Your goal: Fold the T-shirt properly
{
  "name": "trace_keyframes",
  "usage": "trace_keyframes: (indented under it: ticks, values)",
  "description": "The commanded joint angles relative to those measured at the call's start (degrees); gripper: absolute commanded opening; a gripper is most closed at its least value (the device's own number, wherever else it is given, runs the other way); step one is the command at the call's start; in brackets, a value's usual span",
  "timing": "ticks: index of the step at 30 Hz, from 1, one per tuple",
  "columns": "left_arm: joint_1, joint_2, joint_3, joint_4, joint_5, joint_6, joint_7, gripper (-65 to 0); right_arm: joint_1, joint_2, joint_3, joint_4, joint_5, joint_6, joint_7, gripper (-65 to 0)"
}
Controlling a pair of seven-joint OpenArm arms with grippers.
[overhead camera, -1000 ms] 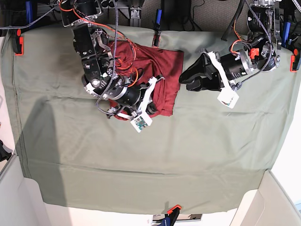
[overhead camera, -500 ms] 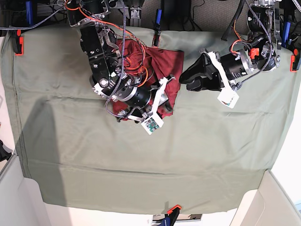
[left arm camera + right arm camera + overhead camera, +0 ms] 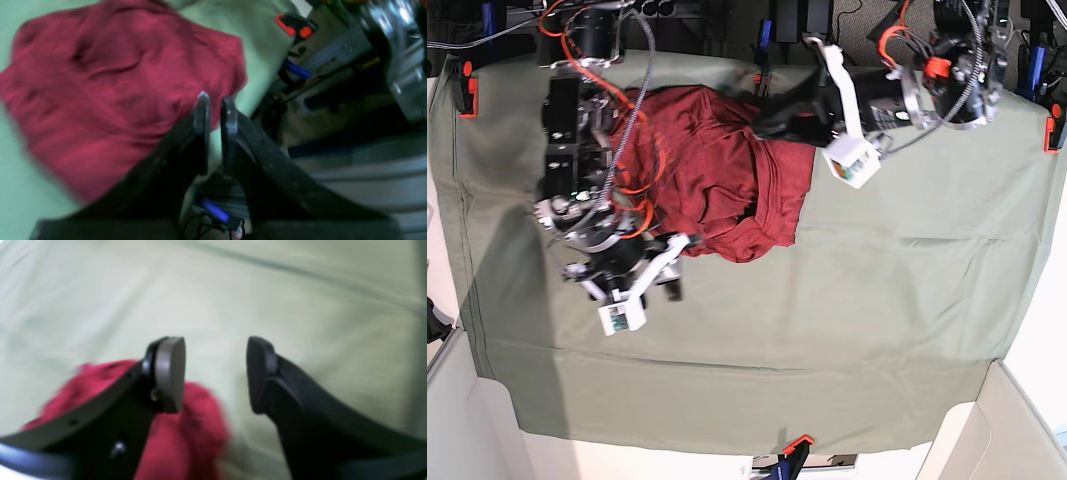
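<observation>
The T-shirt (image 3: pixel 717 180) sits bunched at the counter's (image 3: pixel 877 300) far edge, nowhere near flat yet. The right gripper (image 3: pixel 215 373) hovers with jaws released just off the hem; the left gripper (image 3: pixel 215 111) has its jaws nearly clenched, empty. Best bet: each grabs an edge and spreads it first.

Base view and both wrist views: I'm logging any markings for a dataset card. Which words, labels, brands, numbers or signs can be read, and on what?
No text can be read in any view.
T-shirt: plain, no print.
Tag on the left arm: small white block with a green patch, too small to read.
Tag on the right arm: the same, too small to read.
Wrist views: too blurred to show any lettering.
</observation>
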Motion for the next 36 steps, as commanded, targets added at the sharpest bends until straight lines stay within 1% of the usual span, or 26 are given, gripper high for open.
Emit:
trace_keyframes:
  ticks: [1, 3, 4, 6, 8, 11, 15, 19, 22, 23, 26, 30, 32, 34, 36]
  values:
    - [-0.2, -0.17, 1.75, 0.96, 0.98, -0.43, -2.05, -59.6, 0.98, 0.72, 1.18, 1.14, 1.36, -0.17, 1.27, -44.8]
    - [-0.22, 0.33, 6.08, 0.94, 5.75, -0.43, -4.24, -59.6, 0.79, 2.43, 3.19, 1.07, 1.99, -0.15, 0.5, -61.5]
    - [-0.33, 0.74, 8.37, 0.94, 8.28, -0.43, -5.03, -59.6, 0.68, 3.21, 3.91, 0.9, 2.1, -0.13, -0.24, -65.0]
    - [-0.66, 2.01, 12.7, 0.9, 13.49, -0.43, -6.64, -59.6, 0.55, 4.79, 4.52, 0.22, 2.93, -0.11, -1.4, -65.0]
    - [-0.66, 3.82, 16.11, 0.72, 19.32, -0.43, -9.53, -59.6, 0.04, 6.01, 4.57, -0.39, 3.48, -0.11, -1.42, -65.0]
    - [-1.14, 6.67, 19.17, -0.68, 26.12, -0.43, -12.22, -59.6, -1.07, 6.01, 4.57, -0.5, 3.52, 0.13, -1.4, -65.0]
    - [-4.74, 9.77, 19.96, -5.75, 30.4, -0.43, -12.94, -59.6, -1.4, 5.81, 4.55, -0.5, 5.25, 0.52, -1.51, -65.0]
    - [-8.98, 10.43, 19.96, -11.93, 31.3, -0.43, -13.16, -59.6, -1.4, 5.84, 4.55, -0.5, 5.2, 0.52, -1.73, -65.0]
    - [-11.02, 9.75, 19.85, -15.34, 32.72, -0.43, -13.09, -59.7, -1.4, 5.86, 4.55, -0.5, 5.18, 0.52, -1.73, -65.0]
    - [-11.3, 8.92, 19.85, -15.78, 33.27, -0.43, -13.11, -59.7, -1.4, 5.86, 4.55, -0.5, 5.18, 0.52, -1.73, -65.0]
    - [-11.17, 5.29, 19.87, -15.82, 33.4, -0.43, -13.11, -63.8, -1.38, 5.86, 4.55, -0.5, 5.18, 0.52, -1.68, -65.0]
    - [-10.93, -0.04, 19.85, -15.82, 33.35, -0.43, -13.16, -63.7, -1.38, 6.03, 4.55, -0.5, 5.18, 0.52, -1.68, -65.0]
    - [-10.95, -2.14, 19.63, -15.82, 33.35, -0.43, -13.38, -63.7, -1.4, 6.01, 4.55, -0.5, 5.18, 0.59, -1.66, -65.0]
    - [-10.93, -3.34, 18.91, -15.82, 32.44, -0.43, -13.57, -63.7, -1.38, 6.01, 4.55, -0.5, 5.2, 1.42, -1.66, -65.0]
    - [-10.93, -3.67, 17.51, -15.8, 31.01, -0.43, -13.57, -63.7, -1.38, 6.01, 4.55, -0.5, 5.22, 1.86, -1.66, -65.0]
